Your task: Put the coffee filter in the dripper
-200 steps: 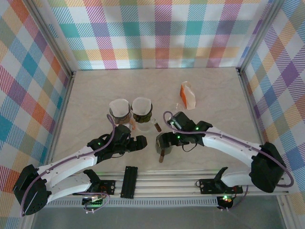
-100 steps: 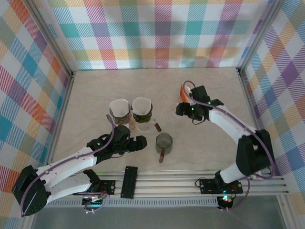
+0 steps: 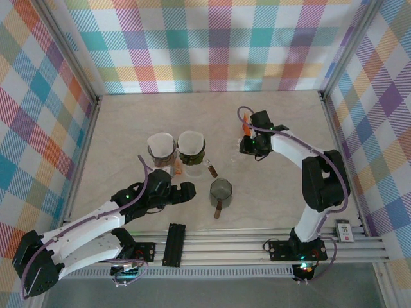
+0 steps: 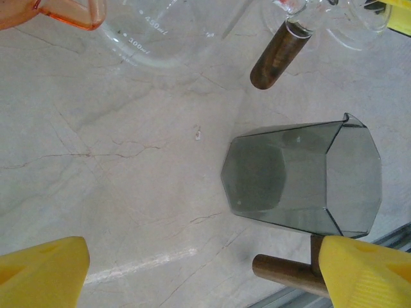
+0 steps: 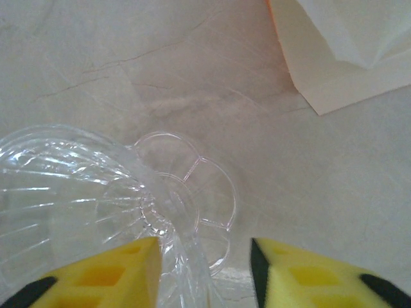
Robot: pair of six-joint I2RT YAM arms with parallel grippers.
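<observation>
Dripper point(image 5: 77, 186) tipped between right end effector point(image 5: 204, 247) fingers, grip unclear, filter packet point(image 5: 347, 45) beyond

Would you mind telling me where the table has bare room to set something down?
Bare: the far strip of table behind the two carafes, and the patch between the grey cup and the right arm. Crowded: mid-table around carafes, cup and left gripper.

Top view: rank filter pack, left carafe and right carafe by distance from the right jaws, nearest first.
1. Filter pack, far right side of the table.
2. Right carafe, table centre.
3. Left carafe, just left of the other carafe.
</observation>
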